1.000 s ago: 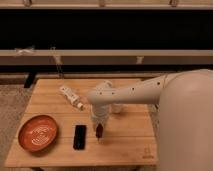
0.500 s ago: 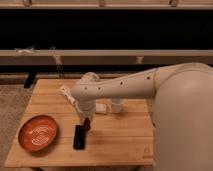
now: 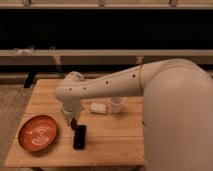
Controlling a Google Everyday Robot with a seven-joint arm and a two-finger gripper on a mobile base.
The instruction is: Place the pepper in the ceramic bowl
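**Status of the placing operation**

The gripper (image 3: 71, 119) is located above the front half of the table (image 3: 115, 140), at the end of the arm reaching in from the right of the camera view. Its fingers are closed together, and the pepper (image 3: 74, 123) is seen as a small dark red shape hanging at their tips. The pepper is therefore judged to be clamped and lifted clear of the table.

The ceramic bowl (image 3: 38, 134) is positioned to the left of the gripper in the view, nearby but not beneath it. Nothing is seen inside the bowl. A flat black object (image 3: 79, 137) lies directly below the gripper, just nearer the front edge. A white cup (image 3: 117, 104) and a small pale packet (image 3: 98, 107) are set to the right of the gripper, well apart from the bowl.

Completed: the pickup is judged done. Outstanding: the pepper is to be carried sideways over the bowl, lowered and released. The black object should be cleared during that travel.
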